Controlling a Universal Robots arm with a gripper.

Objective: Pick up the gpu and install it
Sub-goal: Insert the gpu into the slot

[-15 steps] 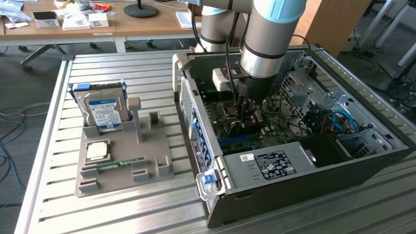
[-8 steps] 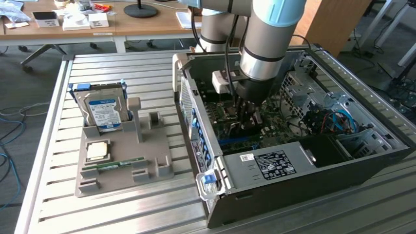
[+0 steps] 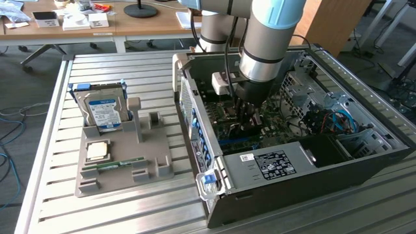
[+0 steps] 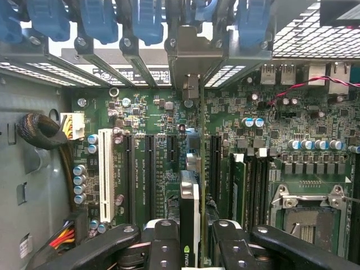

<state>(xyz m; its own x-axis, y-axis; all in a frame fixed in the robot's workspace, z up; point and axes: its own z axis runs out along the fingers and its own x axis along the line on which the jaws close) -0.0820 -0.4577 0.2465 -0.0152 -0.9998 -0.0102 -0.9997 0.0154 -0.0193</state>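
Reaching down into the open computer case (image 3: 305, 161), the gripper (image 4: 190, 239) has its fingers (image 4: 166, 242) closed on the gpu (image 4: 189, 216), which stands on edge between them above the motherboard (image 4: 146, 112). In the wrist view the card shows edge-on, so its fan and green face are hidden; a logo near its edge is cut off and cannot be read with certainty. Its metal end bracket (image 4: 190, 62) lines up with the rear slot openings, beside blue slot clips (image 4: 101, 22). Whether the card is seated in a slot cannot be told. In the exterior view the arm covers the card. The power supply (image 3: 273, 163) carries a black label with white print too small to read. On the counter (image 3: 117, 204), a grey holder (image 3: 123, 161) keeps a hard drive (image 3: 104, 109) with a blue-white label, also illegible, and a RAM strip (image 3: 120, 164).
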